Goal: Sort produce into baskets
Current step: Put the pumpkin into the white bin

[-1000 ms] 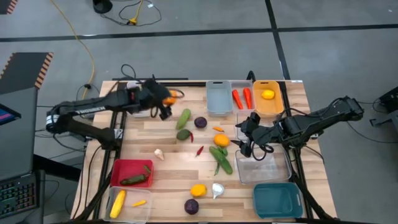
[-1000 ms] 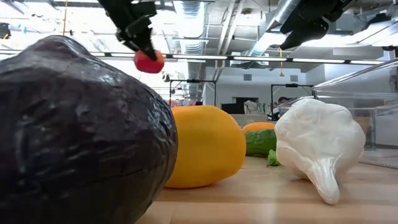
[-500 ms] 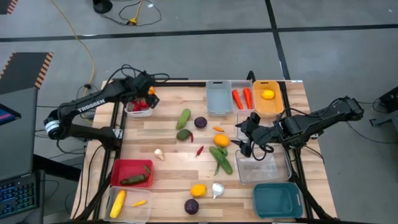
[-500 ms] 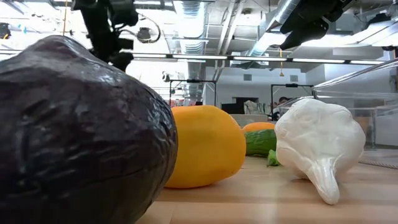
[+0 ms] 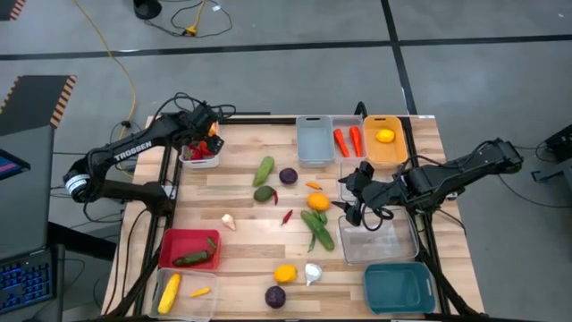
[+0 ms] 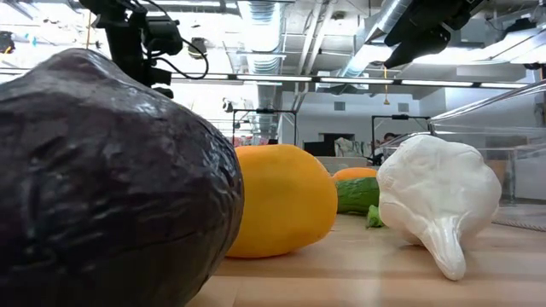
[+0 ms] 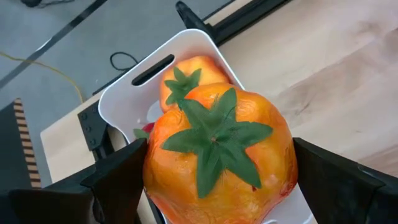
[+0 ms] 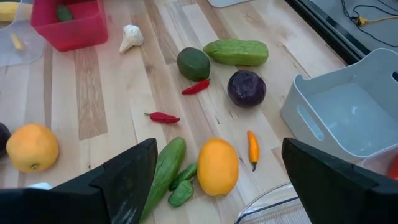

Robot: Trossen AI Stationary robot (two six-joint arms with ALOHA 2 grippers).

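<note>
In the left wrist view an orange-red tomato (image 7: 217,149) with green leaves fills the gap of my left gripper (image 7: 217,171), which is shut on it just above the white basket (image 7: 134,84) at the table's far left. Another tomato (image 7: 186,70) lies in that basket (image 5: 198,155). My right gripper (image 5: 357,192) hangs open and empty over the table's right half, beside a clear basket (image 5: 375,237). Loose produce lies mid-table: a cucumber (image 5: 264,170), a purple round (image 5: 288,176), an orange fruit (image 8: 217,167), garlic (image 5: 229,221). My left gripper pinches the tomato between its two fingers, one on each opposite side of its round body (image 7: 154,171). The fingers (image 7: 118,180) slant down from above. The tomato is upright, leaves on top, and hangs over the white basket; whether its underside touches the basket is hidden.
Along the far edge stand a grey basket (image 5: 314,140), a clear one with carrots (image 5: 349,140) and an orange-yellow one with a lemon (image 5: 383,140). Near edge: a red basket (image 5: 189,249), a clear one with corn (image 5: 183,292), a teal one (image 5: 399,288).
My left gripper has carried the tomato toward the table's far left corner and down, rolling its wrist, from over the bare wood to just over the white basket. It has stayed shut on the tomato.
</note>
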